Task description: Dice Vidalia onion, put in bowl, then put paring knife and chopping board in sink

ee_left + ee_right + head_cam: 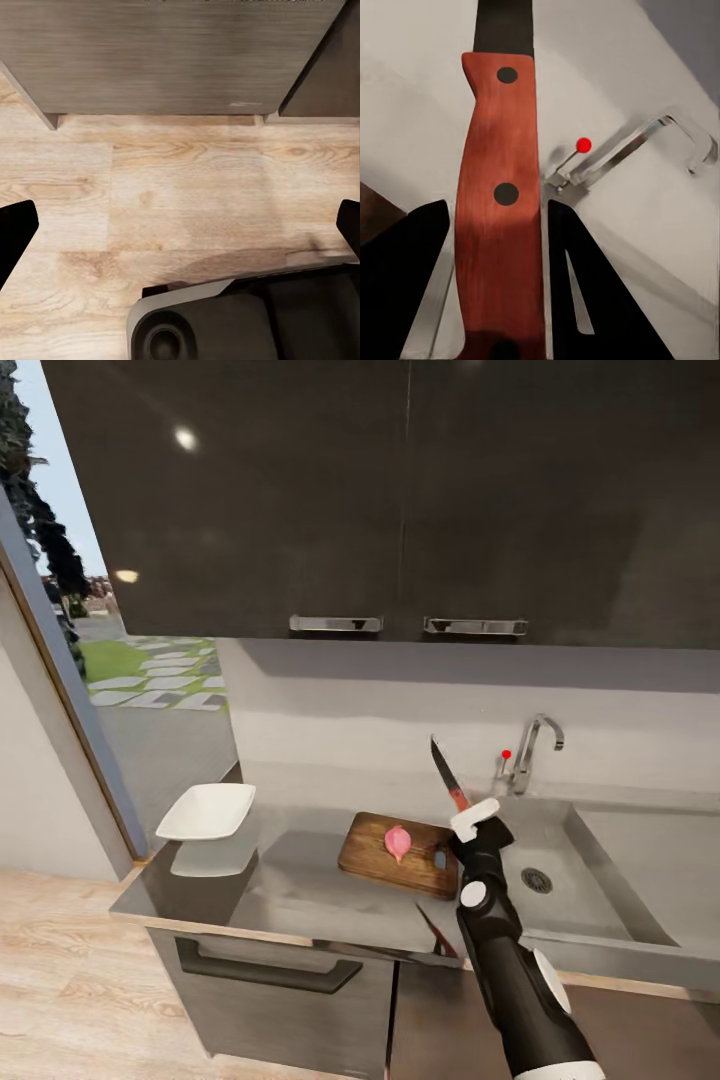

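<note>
— So, what takes up most of the room?

— The dark glossy upper cabinets (400, 490) with their steel bar handles (336, 624), over a pale backsplash. Below runs the grey countertop (290, 890), and at its right end the steel sink (600, 880) with its round drain (537, 879), angular faucet (535, 745) and little red knob (506, 754).

— And on the counter?

— A brown chopping board (375, 855) lies just left of the sink basin, its slot handle at the end nearest the sink. Well apart from it, near the counter's left end, sits the white bowl (207, 810).

— Where is the onion?

— On the board, roughly in the middle: a small pinkish onion (398, 842), apparently whole.

— The arms?

— The right arm reaches up from the lower edge of the head view, and the right gripper (474, 818) hovers over the board's sink end. Its fingers are clamped on the red handle of the knife (448, 772), whose dark blade points up and back toward the wall. The right wrist view shows the handle (500, 210) pinched between the two black fingers (412, 270), faucet behind.

— The left one?

— The left gripper (180, 225) hangs low, facing the wooden floor (180, 187) and the cabinet base, jaws spread wide with nothing between them.
</note>
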### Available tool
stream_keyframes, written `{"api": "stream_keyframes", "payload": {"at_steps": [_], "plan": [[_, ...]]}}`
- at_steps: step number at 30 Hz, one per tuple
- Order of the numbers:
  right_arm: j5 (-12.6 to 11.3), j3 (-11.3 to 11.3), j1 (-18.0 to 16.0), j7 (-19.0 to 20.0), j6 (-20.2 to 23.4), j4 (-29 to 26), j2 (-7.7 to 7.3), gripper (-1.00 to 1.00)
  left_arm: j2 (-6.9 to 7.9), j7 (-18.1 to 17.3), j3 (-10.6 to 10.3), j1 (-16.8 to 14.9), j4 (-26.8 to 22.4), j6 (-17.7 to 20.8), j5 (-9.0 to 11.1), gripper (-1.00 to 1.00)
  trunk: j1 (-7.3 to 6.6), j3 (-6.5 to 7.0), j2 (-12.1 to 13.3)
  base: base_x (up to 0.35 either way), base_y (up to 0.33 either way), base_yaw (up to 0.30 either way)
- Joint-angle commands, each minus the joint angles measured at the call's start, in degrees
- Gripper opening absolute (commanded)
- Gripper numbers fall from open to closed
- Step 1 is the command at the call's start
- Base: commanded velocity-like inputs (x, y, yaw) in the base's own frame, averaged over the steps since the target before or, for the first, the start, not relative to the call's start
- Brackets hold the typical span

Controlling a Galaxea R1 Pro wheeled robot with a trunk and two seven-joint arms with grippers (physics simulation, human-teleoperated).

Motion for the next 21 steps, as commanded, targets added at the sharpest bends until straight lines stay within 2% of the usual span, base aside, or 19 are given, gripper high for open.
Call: {"api": "stream_keyframes", "payload": {"at_steps": [1,9,12,14,15,16,21], "plan": [[0.68,0.12,-0.05,-0.21,0.41,0.2,0.0,-1.0,0.08,0.07,-0.38,-0.01,-0.08,-0.08,0.6,1.0,0.04,-0.12,-0.13,0.0,0.0,0.0],[1.63,0.19,-0.05,-0.57,0.47,1.16,0.0,-1.0,0.08,0.07,-0.35,-0.01,-0.12,-0.09,0.6,1.0,0.04,-0.12,-0.13,0.0,0.0,0.0],[1.74,0.31,-0.05,-0.61,0.46,3.1,0.0,-1.0,0.08,0.07,-0.36,-0.01,-0.12,-0.08,0.6,1.0,0.04,-0.12,-0.13,0.0,0.0,0.0],[1.76,1.57,-0.05,-0.64,0.44,4.43,0.0,-1.0,0.08,0.07,-0.37,-0.01,-0.12,-0.08,0.6,1.0,0.04,-0.12,-0.13,0.0,0.0,0.0],[1.75,2.88,-0.05,-0.67,0.44,4.95,0.0,-1.0,0.08,0.07,-0.36,-0.01,-0.12,-0.08,0.6,1.0,0.04,-0.12,-0.13,0.0,0.0,0.0],[1.72,5.34,-0.05,-1.21,0.47,6.02,0.0,-1.0,0.08,0.07,-0.35,-0.01,-0.12,-0.09,0.6,1.0,0.04,-0.12,-0.13,0.0,0.0,0.0],[1.63,7.19,-0.05,-5.33,0.49,8.58,0.0,-1.0,0.08,0.07,-0.37,-0.01,-0.12,-0.09,0.6,1.0,0.04,-0.12,-0.13,0.0,0.0,0.0]]}}
